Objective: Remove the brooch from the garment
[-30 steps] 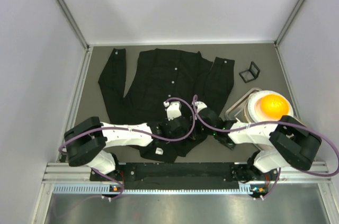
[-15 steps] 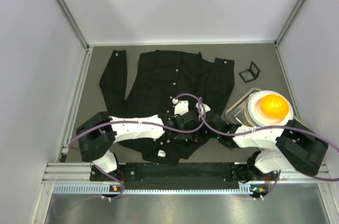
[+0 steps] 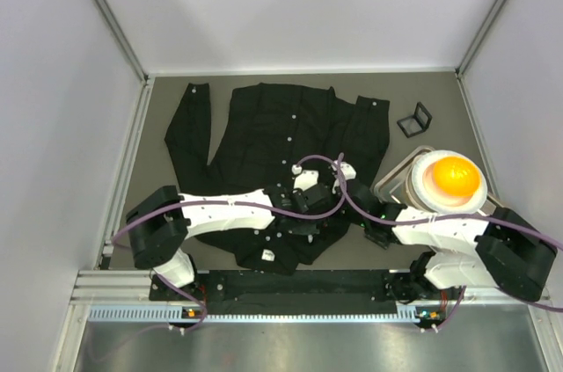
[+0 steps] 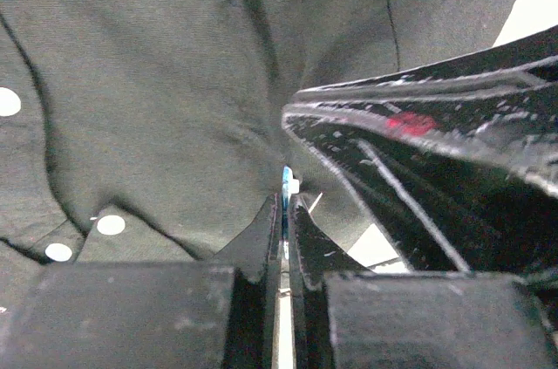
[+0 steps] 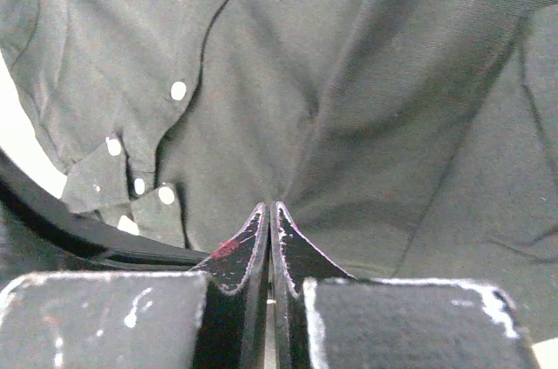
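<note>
Grey counter point(image 3: 352, 82), near edge: left gripper point(image 4: 284, 199) clamps the blue brooch point(image 4: 285, 179), right gripper point(image 5: 269, 208) pinches garment point(image 5: 392, 81); I'd separate them gently.

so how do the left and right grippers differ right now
The left gripper is pinched on a small blue and white bit, probably the brooch; the right gripper pinches only a fold of the black shirt. The right gripper's finger bears a red smear; the left gripper's shows none. Both are shut, tips at the shirt's upper front.
</note>
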